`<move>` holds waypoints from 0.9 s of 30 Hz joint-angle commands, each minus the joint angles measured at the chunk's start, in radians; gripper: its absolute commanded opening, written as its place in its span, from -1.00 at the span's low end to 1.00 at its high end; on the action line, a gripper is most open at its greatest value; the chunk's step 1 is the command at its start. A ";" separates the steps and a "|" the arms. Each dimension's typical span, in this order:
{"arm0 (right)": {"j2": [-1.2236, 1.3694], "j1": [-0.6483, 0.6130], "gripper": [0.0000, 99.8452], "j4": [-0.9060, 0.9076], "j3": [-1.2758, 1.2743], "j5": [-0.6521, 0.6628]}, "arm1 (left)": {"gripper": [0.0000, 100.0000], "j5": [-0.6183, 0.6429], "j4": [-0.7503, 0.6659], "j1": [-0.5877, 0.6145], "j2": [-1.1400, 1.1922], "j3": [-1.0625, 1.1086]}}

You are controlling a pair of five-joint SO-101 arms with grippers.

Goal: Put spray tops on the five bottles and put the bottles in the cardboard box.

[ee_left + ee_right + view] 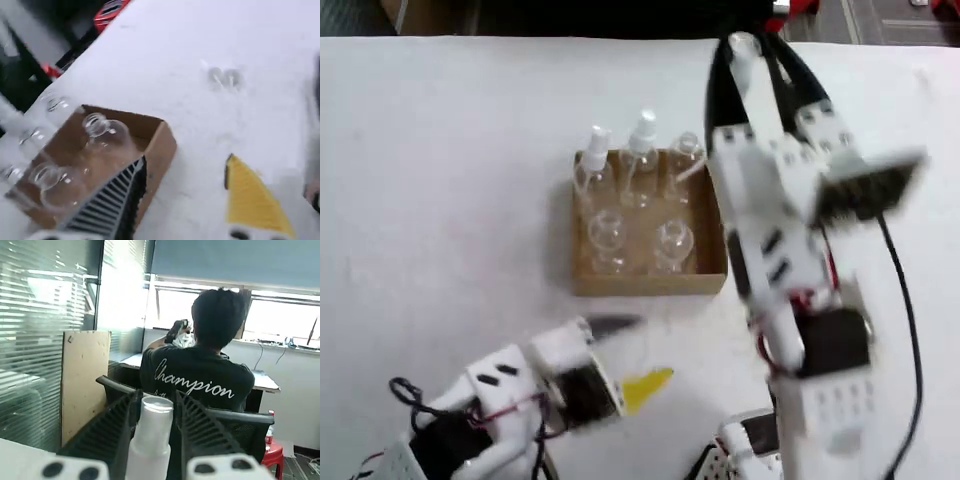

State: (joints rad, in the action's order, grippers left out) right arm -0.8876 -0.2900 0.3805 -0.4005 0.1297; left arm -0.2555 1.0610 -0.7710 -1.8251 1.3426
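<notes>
From above, 5 bottles [608, 235] stand in the cardboard box [650, 283] (2 already capped), left gripper [647, 350] near its front wall. Left wrist view: those jaws spread wide. Right wrist view: right gripper [157, 396] clamped on a white spray top [150, 437].

The open brown box [650, 283] holds five clear bottles [592, 178] upright, three in the far row and two in the near row. Two far bottles wear white tops [597, 138]; the other three have bare necks. Another white top [150, 435] stands upright, pinched in the right gripper [156, 399].
</notes>
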 commanded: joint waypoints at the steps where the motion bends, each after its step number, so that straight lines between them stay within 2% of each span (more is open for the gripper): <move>1: 0.073 0.012 -0.97 -0.090 0.008 0.012 | -0.41 0.147 -0.054 0.240 -0.005 -0.081; 5: 0.157 0.013 -0.97 -0.188 0.009 0.012 | -0.48 0.155 -0.057 0.426 -0.005 -0.126; 9: 0.249 0.013 -0.97 -0.269 0.009 0.012 | -0.55 0.155 -0.100 0.506 -0.005 -0.107; 11: 0.294 0.013 -0.97 -0.308 0.009 0.038 | -0.55 0.147 -0.123 0.512 -0.005 -0.080; 17: 0.414 0.007 -0.97 -0.409 0.008 0.293 | -0.56 0.147 -0.215 0.510 -0.005 0.003; 24: 0.519 0.004 -0.97 -0.484 0.002 0.307 | -0.56 0.147 -0.213 0.503 -0.005 0.005; 27: 0.547 -0.001 -0.97 -0.489 0.002 0.307 | -0.56 0.146 -0.210 0.460 -0.005 0.008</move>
State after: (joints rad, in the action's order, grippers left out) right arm -0.3429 -0.2869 -0.0829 -0.4081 0.4212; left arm -0.1128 0.8723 -0.2785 -1.8128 1.3502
